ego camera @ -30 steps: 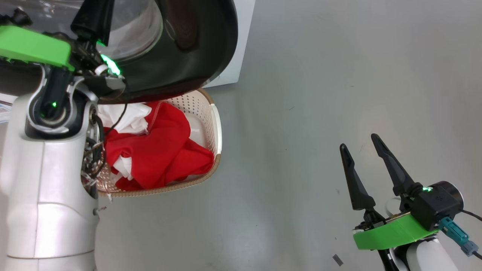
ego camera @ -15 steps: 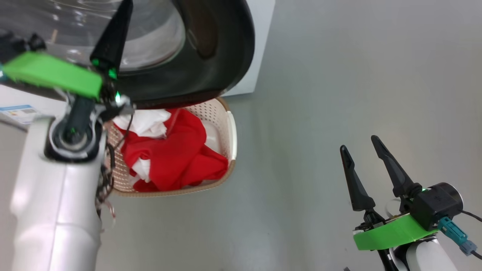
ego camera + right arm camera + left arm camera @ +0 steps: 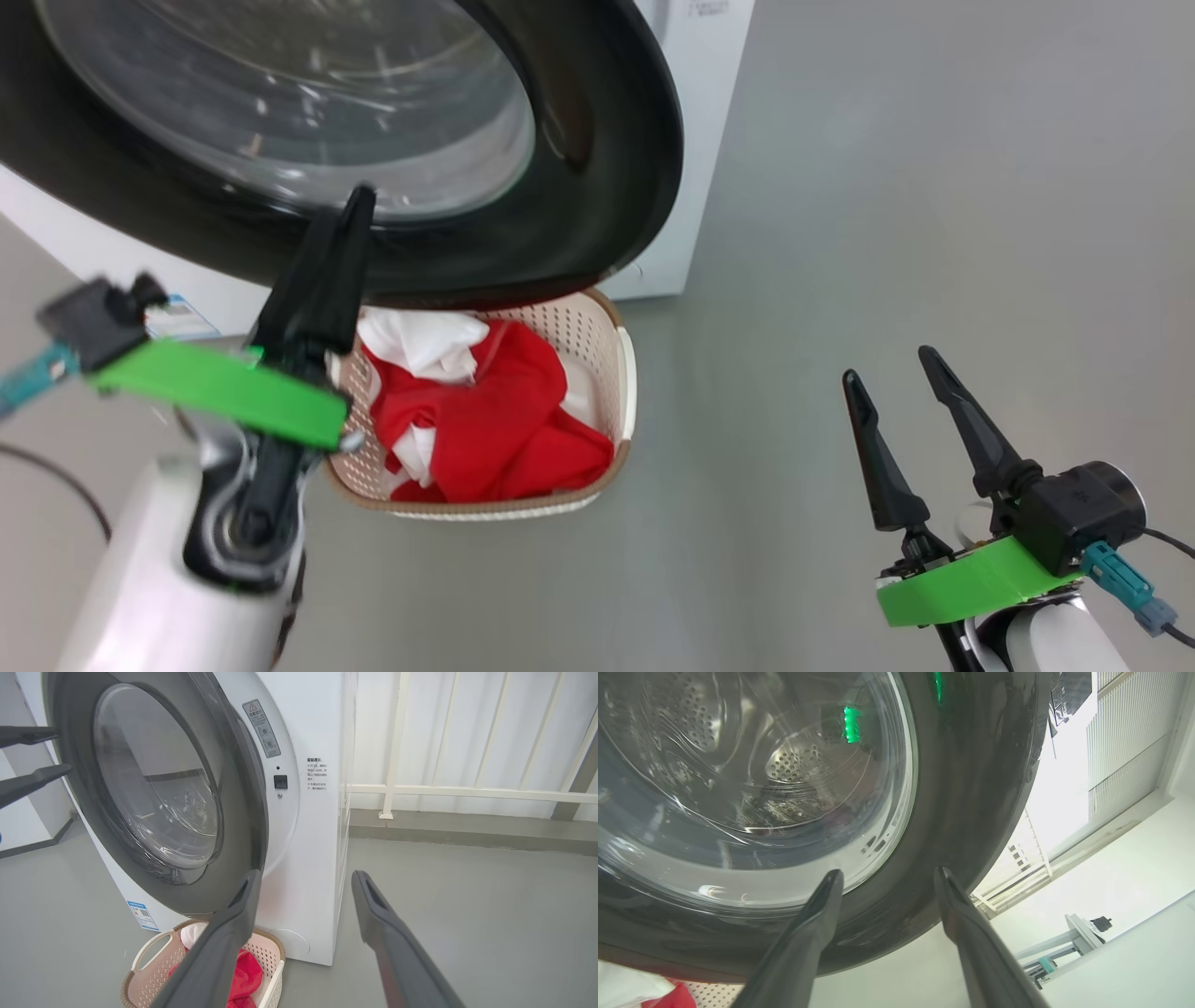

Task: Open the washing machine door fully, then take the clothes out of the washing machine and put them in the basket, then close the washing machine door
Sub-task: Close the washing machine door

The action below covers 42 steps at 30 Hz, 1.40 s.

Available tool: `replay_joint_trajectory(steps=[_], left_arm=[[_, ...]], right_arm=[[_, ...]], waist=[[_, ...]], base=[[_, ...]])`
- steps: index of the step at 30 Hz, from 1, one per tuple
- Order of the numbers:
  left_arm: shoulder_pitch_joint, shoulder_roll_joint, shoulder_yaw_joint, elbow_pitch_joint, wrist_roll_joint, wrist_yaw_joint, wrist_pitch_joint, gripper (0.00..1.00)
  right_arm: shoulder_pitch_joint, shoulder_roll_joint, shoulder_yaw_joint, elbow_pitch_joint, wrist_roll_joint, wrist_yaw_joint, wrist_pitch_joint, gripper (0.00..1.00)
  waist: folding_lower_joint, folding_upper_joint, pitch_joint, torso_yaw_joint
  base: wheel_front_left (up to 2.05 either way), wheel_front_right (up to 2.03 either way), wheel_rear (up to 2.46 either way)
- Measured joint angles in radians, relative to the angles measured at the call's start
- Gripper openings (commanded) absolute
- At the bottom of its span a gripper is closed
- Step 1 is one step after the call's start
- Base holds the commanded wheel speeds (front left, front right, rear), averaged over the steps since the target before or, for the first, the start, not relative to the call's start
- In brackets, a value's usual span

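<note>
Left gripper (image 3: 888,872): fingers spread wide, nothing between them. Head view puts it at 8 o'clock, fingers pointing toward 12 at the black rim of the washing machine door (image 3: 607,187). In the left wrist view the tips sit over the rim's lower part, right of the glass bowl; can't tell if they touch.

Right gripper (image 3: 888,364): also spread wide and empty, at 4 o'clock in the head view over bare grey floor (image 3: 887,187), well apart from everything.

The door stands partly swung out from the washing machine (image 3: 317,858), with a gap visible at its latch side in the right wrist view. The steel drum shows through the glass.

The basket (image 3: 624,373) sits on the floor at 6 o'clock under the door's lower edge, just in front of the machine. The clothes (image 3: 495,420), red with white parts, are piled inside the basket. A small blue label (image 3: 173,317) is on the machine front at 9 o'clock of the basket.
</note>
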Motion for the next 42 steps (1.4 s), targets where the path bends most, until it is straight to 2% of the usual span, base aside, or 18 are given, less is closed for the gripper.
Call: replay_joint_trajectory(steps=[9, 13, 15, 22, 24, 30, 36, 42], left_arm=[[0.157, 0.028, -0.009, -0.086, 0.145, 0.007, -0.156, 1.00], [0.230, 0.048, -0.020, -0.126, 0.218, 0.039, -0.196, 1.00], [0.286, 0.071, -0.030, -0.161, 0.291, 0.064, -0.224, 1.00], [0.417, 0.096, -0.016, -0.238, 0.441, 0.116, -0.251, 1.00], [0.444, 0.096, -0.001, -0.254, 0.481, 0.127, -0.252, 1.00], [0.519, 0.078, 0.054, -0.305, 0.597, 0.155, -0.256, 1.00], [0.604, 0.032, 0.081, -0.316, 0.658, 0.154, -0.257, 1.00], [0.658, 0.018, 0.110, -0.319, 0.707, 0.151, -0.257, 1.00]], right_arm=[[0.009, -0.001, -0.018, 0.001, -0.007, 0.000, 0.000, 1.00], [0.009, -0.001, -0.023, 0.002, -0.017, 0.000, 0.000, 1.00], [0.011, -0.002, -0.026, 0.004, -0.017, 0.000, 0.000, 1.00], [0.061, -0.002, -0.031, 0.006, -0.026, 0.000, 0.000, 1.00], [0.072, -0.002, -0.031, 0.002, -0.061, 0.000, 0.000, 1.00], [0.113, -0.001, -0.033, -0.013, -0.070, 0.000, 0.000, 1.00], [0.133, 0.000, -0.046, -0.023, -0.059, 0.000, 0.000, 1.00], [0.164, 0.001, -0.061, -0.034, -0.038, 0.000, 0.000, 1.00]], waist=[[0.0000, 0.0000, -0.074, 0.019], [0.0000, 0.0000, -0.107, 0.024], [0.0000, 0.0000, -0.130, 0.026], [0.0000, 0.0000, -0.179, 0.026], [0.0000, 0.0000, -0.191, 0.027], [0.0000, 0.0000, -0.222, 0.034], [0.0000, 0.0000, -0.241, 0.041], [0.0000, 0.0000, -0.243, 0.043]], base=[[0.00, 0.00, 0.00], [0.00, 0.00, 0.00], [0.00, 0.00, 0.00], [0.00, 0.00, 0.00], [0.00, 0.00, 0.00], [0.00, 0.00, 0.00], [0.00, 0.00, 0.00], [0.00, 0.00, 0.00]])
